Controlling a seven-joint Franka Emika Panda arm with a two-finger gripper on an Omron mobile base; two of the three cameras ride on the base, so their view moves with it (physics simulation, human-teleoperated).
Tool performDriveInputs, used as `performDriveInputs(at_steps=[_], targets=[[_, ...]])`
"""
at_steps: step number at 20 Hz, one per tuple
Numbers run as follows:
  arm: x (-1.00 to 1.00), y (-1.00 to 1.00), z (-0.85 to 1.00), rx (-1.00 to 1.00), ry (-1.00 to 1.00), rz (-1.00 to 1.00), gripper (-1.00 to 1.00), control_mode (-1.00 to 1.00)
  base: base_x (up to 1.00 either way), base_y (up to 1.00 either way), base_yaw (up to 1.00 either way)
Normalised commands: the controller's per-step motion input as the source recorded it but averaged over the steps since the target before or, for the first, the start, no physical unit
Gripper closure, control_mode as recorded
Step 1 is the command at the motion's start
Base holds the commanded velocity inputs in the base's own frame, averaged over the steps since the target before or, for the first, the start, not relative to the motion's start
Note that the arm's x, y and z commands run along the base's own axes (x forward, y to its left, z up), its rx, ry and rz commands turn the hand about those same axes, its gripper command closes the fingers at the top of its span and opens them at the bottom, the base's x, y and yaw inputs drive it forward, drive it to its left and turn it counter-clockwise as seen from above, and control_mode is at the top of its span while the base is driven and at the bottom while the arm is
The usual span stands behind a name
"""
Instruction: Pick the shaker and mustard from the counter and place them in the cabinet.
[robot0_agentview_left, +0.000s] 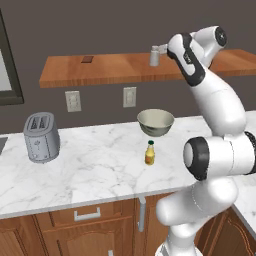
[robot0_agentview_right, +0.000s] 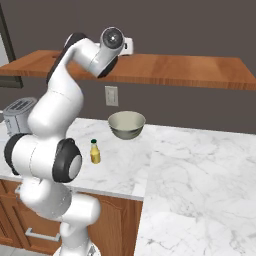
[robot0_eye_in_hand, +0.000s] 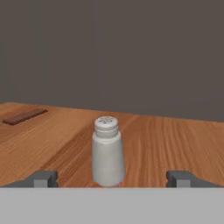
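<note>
While spread wide and gripping nothing, gripper (robot0_eye_in_hand: 112, 178) level with the shelf (robot0_eye_in_hand: 175, 140), dark fingertips (robot0_eye_in_hand: 43, 178) standing well apart on either side of the shaker (robot0_eye_in_hand: 107, 153). Just ahead, between the open jaws and touching neither, shaker upright on the wood, so one half of the job judged done. Further along the board, off to the left, a small dark flat block (robot0_eye_in_hand: 24, 116), nature unclear. Well below the hand, down on the counter (robot0_agentview_left: 100, 170), mustard (robot0_agentview_left: 150, 153) upright and apart from everything, just in front of a bowl (robot0_agentview_left: 156, 122), with a toaster (robot0_agentview_left: 41, 137) far to the side. Judged light, the bottle, with soft plastic walls and a smooth, slippery skin: best pinched gently around the mid-body, below the cap, squarely enough to keep it from tipping or squirting out.
</note>
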Motion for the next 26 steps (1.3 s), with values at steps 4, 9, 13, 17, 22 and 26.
performDriveInputs(at_steps=[4,9,13,17,22,26], targets=[[-1.0,-0.4,-0.22,0.0,-0.05,0.0,-1.0,-1.0,0.0,0.0,0.0],[-1.0,-0.25,-0.39,-0.01,-0.03,0.0,-1.0,-1.0,0.0,0.0,0.0],[-1.0,-0.15,-0.58,-0.04,0.0,0.01,-1.0,-1.0,0.0,0.0,0.0],[-0.98,-0.08,-0.81,-0.08,-0.06,0.06,-1.0,-1.0,0.0,0.0,0.0],[-0.56,0.0,-0.86,-0.04,-0.05,0.28,-1.0,-1.0,0.0,0.0,0.0],[-0.31,0.0,-0.87,-0.02,0.0,0.36,-1.0,-1.0,0.0,0.0,0.0]])
